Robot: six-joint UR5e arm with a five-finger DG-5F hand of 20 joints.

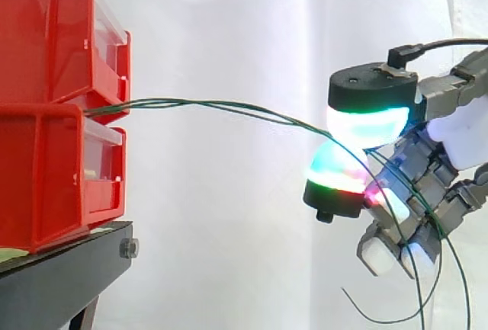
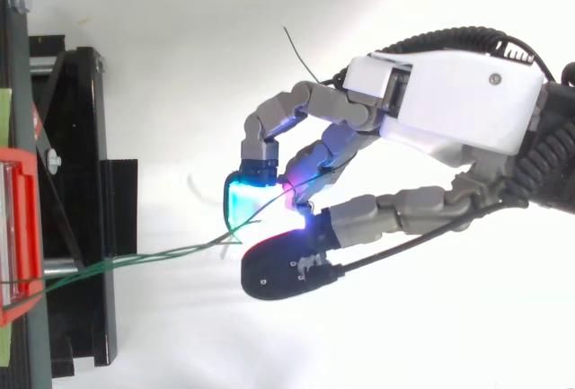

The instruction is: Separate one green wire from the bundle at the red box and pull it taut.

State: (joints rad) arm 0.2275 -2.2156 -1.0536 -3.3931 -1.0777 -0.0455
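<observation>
Side view: two red bins stacked at left, upper red bin (image 1: 46, 33) on lower red bin (image 1: 46, 177), both glossy moulded plastic with clear front panels, sitting on a black stand (image 1: 61, 277) of flat metal with a bolt head (image 1: 128, 248) on its end. Behind is a plain white curtain (image 1: 229, 254). The green wires (image 1: 213, 104), thin and smooth, leave the gap between the two bins as a close bunch of strands. They run right in a shallow wavy line, not fully straight, to the hand (image 1: 427, 170). The hand is closed in a pinch: a black-capped upper pad (image 1: 370, 124) glowing white-cyan sits over a lower domed pad (image 1: 335, 170) glowing green, red and magenta, with the wires caught between them. Cannot tell how many strands are in the pinch. Past the pads the slack drops in long loops beside the curled grey jointed fingers (image 1: 412, 193), and loose ends hang low at the bottom right. Top view: the hand (image 2: 449, 92) comes in from the right, a white hard-shell palm with grey segmented fingers bent inward. A cyan pad (image 2: 244, 202) meets the black-backed pad (image 2: 287, 268), and the green wires (image 2: 144, 258) reach that meeting point from the red bin edge (image 2: 18, 227) at far left, crossing the black stand (image 2: 81, 137). Here two strands read apart and cross near the stand, which the side view bunches together. One loose wire end (image 2: 296, 48) pokes out past the fingers, which the side view shows low below the hand.
</observation>
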